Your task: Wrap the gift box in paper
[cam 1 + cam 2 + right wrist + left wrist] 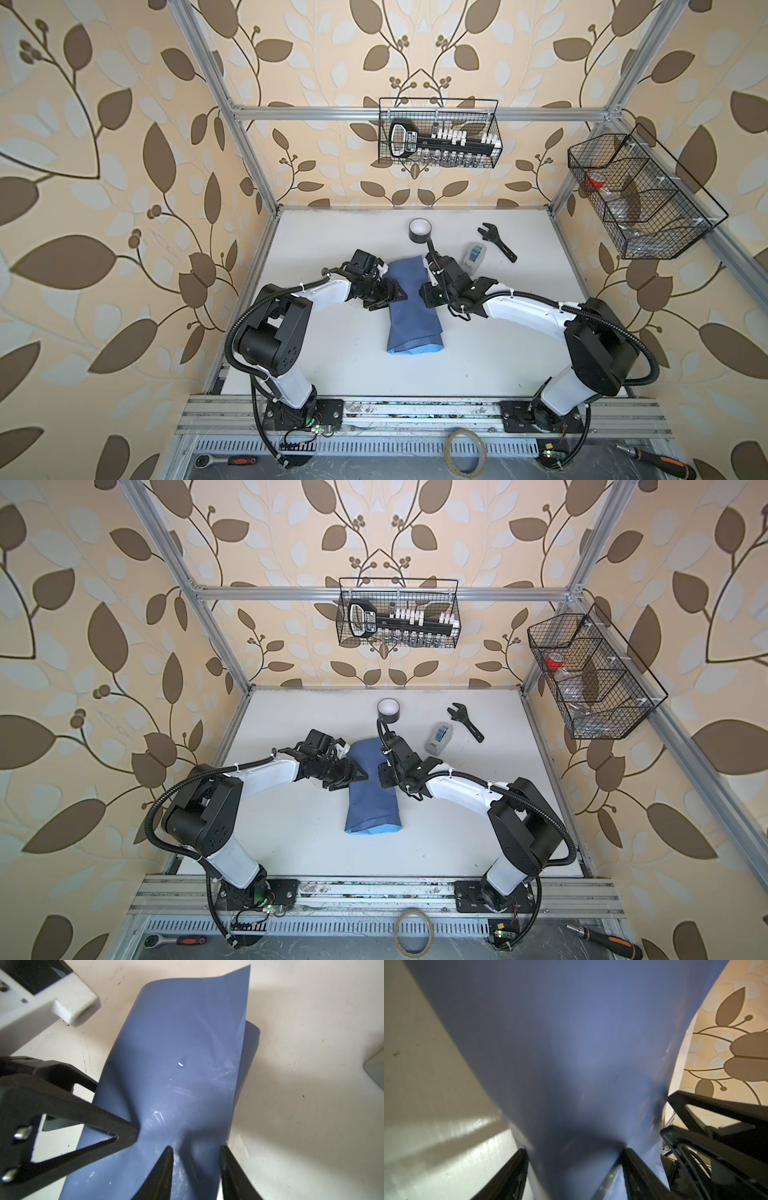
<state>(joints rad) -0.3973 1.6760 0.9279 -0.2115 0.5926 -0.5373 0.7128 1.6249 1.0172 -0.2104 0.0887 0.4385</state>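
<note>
Two grippers meet on the paper (411, 328), which lies as a long folded bundle in the middle of the bench (324, 374). Its dark face is outward, and its lighter face shows only as a strip at the near end. You cannot see the gift box anywhere. It is most likely inside that bundle, about where the arms meet, but that is a guess.

Your left gripper (395, 297) comes in from the left with its fingers (510, 1176) set wide, clasping the bundle between them. Your right gripper (427, 296) comes in from the right with its fingers (166, 1167) closer together, but open at the right edge of the paper.

Watch three things:
- **Far flap:** it stands up loose and curled, so if either gripper moves away it may spring open and undo the fold.
- **Right edge:** if you pull the arms apart, the thin sheet may tear or crease there.
- **Box:** if you lift or drag unevenly, it may slide inside and end up off-centre.

The tape roll (419, 230) sits at the far side, and nothing visible holds the seam down yet.
</note>
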